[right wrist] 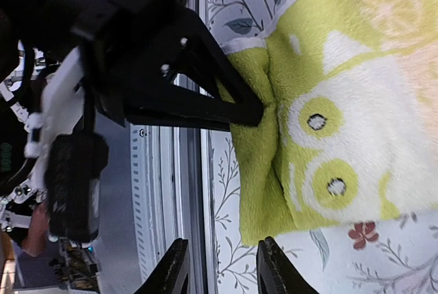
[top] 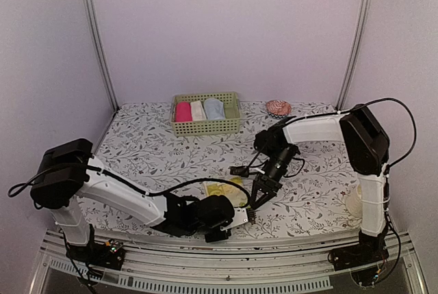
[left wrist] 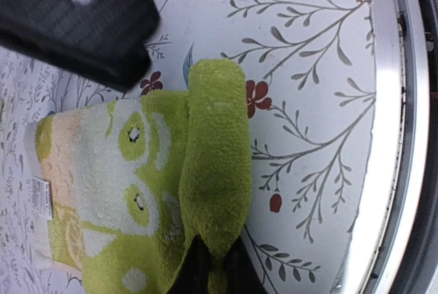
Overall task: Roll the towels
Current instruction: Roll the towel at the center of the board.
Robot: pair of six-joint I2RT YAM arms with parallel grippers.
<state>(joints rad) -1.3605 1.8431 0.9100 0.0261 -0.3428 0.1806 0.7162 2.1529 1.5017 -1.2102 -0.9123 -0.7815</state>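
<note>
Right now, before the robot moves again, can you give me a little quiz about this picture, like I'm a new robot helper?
1. True or false: the left gripper is pinching the folded edge of the yellow-green towel.
2. How many rolled cloths lie in the basket? A: two. B: three. C: four.
3. Fill in the blank: the right gripper has its jaws ____ beside the towel's edge.

Key: 1 true; 2 B; 3 open.
</note>
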